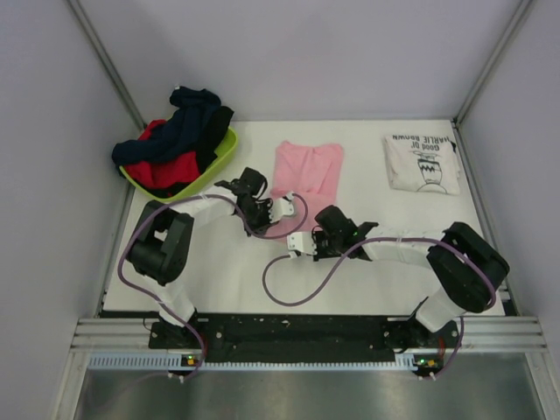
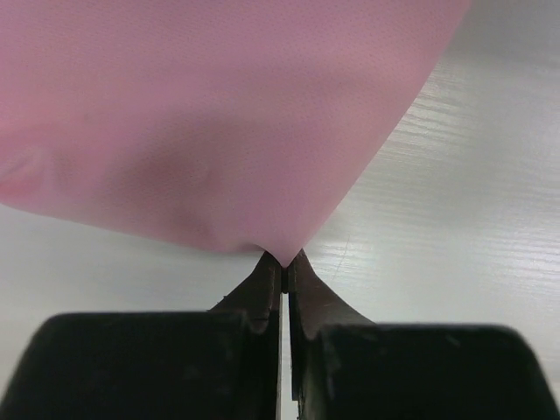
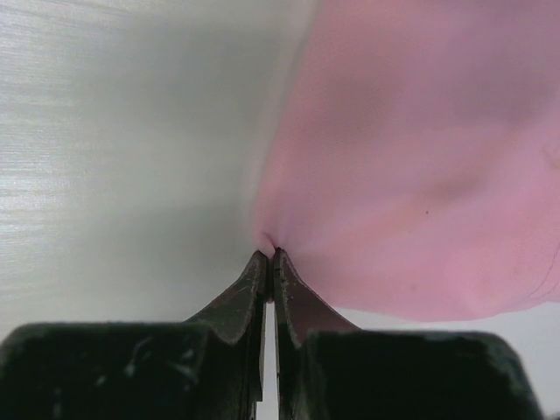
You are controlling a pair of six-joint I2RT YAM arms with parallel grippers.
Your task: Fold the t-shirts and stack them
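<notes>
Left end effector, right end effector pinch pink t-shirt edge.

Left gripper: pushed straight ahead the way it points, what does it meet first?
The pink t-shirt: the left gripper is shut on its corner, and the cloth spreads directly ahead of the fingertips. What lies past the cloth is hidden in the wrist view.

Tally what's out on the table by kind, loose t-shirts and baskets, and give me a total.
T-shirts outside the basket: 2, the pink t-shirt and the white printed t-shirt
Baskets: 1, the lime-green basket, heaped with clothes
Total: 3
</notes>
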